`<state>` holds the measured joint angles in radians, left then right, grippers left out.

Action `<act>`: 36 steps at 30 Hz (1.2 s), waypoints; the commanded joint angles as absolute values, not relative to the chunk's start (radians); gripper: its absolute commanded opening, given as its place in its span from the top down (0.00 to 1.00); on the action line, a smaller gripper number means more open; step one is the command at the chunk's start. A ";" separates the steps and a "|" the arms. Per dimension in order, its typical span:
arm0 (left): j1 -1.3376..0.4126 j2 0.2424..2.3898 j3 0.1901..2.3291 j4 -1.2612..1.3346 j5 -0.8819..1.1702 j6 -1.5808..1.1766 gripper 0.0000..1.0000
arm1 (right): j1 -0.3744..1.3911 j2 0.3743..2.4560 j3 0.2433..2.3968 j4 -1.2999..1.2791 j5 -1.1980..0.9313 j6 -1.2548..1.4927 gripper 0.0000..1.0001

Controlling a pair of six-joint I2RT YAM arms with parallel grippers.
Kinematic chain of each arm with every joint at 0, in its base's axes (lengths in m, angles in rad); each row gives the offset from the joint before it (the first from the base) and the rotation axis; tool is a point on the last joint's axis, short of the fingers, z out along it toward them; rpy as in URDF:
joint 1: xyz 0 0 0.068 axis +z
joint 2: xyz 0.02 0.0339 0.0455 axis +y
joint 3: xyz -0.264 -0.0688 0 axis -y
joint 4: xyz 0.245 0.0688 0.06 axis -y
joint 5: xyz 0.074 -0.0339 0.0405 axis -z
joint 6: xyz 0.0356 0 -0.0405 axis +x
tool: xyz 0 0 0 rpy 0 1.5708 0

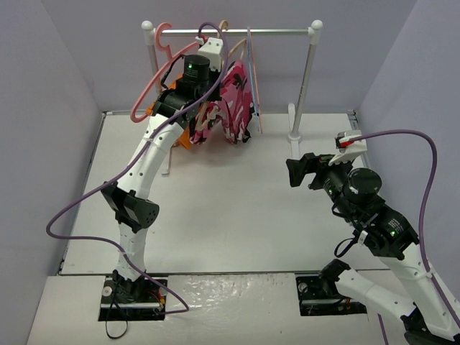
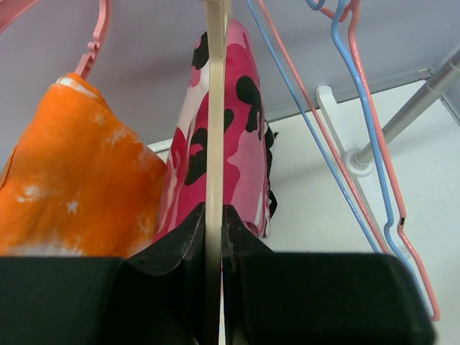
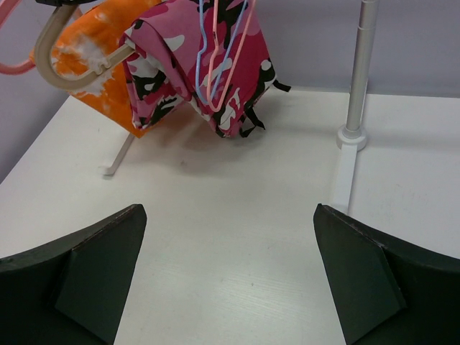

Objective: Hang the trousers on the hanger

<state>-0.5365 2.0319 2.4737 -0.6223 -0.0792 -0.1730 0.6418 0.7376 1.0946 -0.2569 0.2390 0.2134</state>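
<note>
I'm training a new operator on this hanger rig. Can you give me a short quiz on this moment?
1. True or false: the right gripper holds the trousers.
2. What is the left gripper clamped on? A) the beige hanger B) a blue wire hanger C) the rail post
3. Fill in: the cloth hanging beside the trousers is ___ and white.

Key
1. False: its jaws stand open and empty above the table.
2. A
3. orange
</note>
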 commanded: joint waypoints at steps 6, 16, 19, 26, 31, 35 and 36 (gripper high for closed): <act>-0.525 1.942 2.594 -0.324 -0.201 -0.159 1.00 | 0.637 0.777 1.106 -0.199 0.260 0.212 0.00; -0.506 1.987 2.595 -0.316 -0.166 -0.173 1.00 | 0.637 0.774 1.094 -0.203 0.261 0.218 0.00; -0.505 2.005 2.583 -0.322 -0.138 -0.190 1.00 | 0.637 0.770 1.086 -0.205 0.262 0.225 0.00; -0.505 2.006 2.557 -0.360 -0.094 -0.199 1.00 | 0.637 0.769 1.070 -0.206 0.265 0.240 0.00; -0.505 1.960 2.552 -0.390 -0.084 -0.160 0.63 | 0.637 0.746 1.068 -0.207 0.285 0.237 0.00; -0.501 1.876 2.525 -0.426 -0.102 -0.127 0.28 | 0.637 0.718 1.078 -0.216 0.333 0.211 0.00; -0.498 1.843 2.512 -0.439 -0.107 -0.123 0.23 | 0.637 0.711 1.083 -0.222 0.352 0.207 0.00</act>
<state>-0.5056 2.0460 2.4851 -0.5245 -0.0938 -0.1608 0.6418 0.7441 1.0622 -0.2686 0.2611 0.2288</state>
